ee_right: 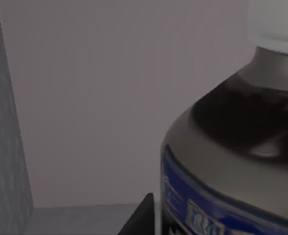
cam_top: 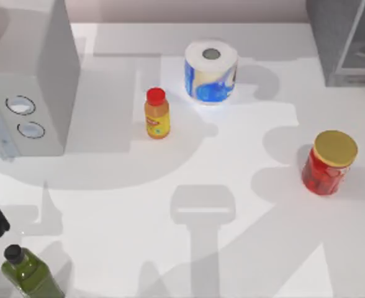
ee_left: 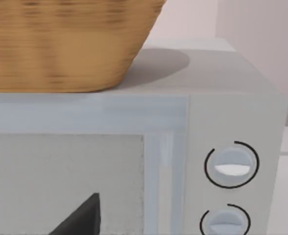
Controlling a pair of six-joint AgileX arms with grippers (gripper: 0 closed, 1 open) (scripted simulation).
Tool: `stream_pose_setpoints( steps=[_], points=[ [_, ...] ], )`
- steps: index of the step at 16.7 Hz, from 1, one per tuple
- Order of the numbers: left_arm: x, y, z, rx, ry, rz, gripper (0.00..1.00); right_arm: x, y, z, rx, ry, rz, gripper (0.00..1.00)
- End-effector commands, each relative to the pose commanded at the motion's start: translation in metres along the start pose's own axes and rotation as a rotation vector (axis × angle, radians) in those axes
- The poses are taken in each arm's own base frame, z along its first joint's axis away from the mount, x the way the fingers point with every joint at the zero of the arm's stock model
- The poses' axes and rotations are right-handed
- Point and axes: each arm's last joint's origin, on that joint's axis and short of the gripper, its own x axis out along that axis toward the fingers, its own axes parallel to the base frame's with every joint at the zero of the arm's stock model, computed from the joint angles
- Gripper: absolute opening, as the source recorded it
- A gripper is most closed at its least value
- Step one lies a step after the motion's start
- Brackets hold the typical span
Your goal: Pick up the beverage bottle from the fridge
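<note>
- Right wrist view is right up against the beverage bottle [ee_right: 232, 161]: dark body, blue-and-white label band, white cap at the top, standing upright with its long axis vertical.
- It stands inside the fridge [cam_top: 344, 37], the dark cabinet at the bench's [cam_top: 232, 248] far right corner, plain wall behind it.
- A dark sliver of the right tool [ee_right: 139, 218] juts in just beside the label; I cannot tell whether it is open or closed, or whether it has the bottle.
- Right arm is clearly the nearer one; my read is the bottle lies straight ahead of the tool, so closing in level around the body is the move.
- Left arm idles at the left edge, facing the microwave [ee_left: 222, 147]; its tool [ee_left: 80, 218] unreadable too.
</note>
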Motion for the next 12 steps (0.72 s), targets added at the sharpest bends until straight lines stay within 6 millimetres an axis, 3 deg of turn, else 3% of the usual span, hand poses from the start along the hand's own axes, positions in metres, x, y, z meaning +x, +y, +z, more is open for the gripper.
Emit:
stream_pose_setpoints(
  steps=[2, 7, 12],
  points=[
    [0.0, 0.0, 0.0, 0.0, 0.0, 0.0, 1.0, 0.002, 0.001, 0.013, 0.008, 0.016, -0.003, 0.0],
    [0.0, 0.0, 0.0, 0.0, 0.0, 0.0, 1.0, -0.001, 0.003, 0.023, -0.029, 0.042, 0.031, 0.0],
    [0.0, 0.0, 0.0, 0.0, 0.0, 0.0, 1.0, -0.001, 0.003, 0.023, -0.03, 0.039, 0.033, 0.0]
  ],
)
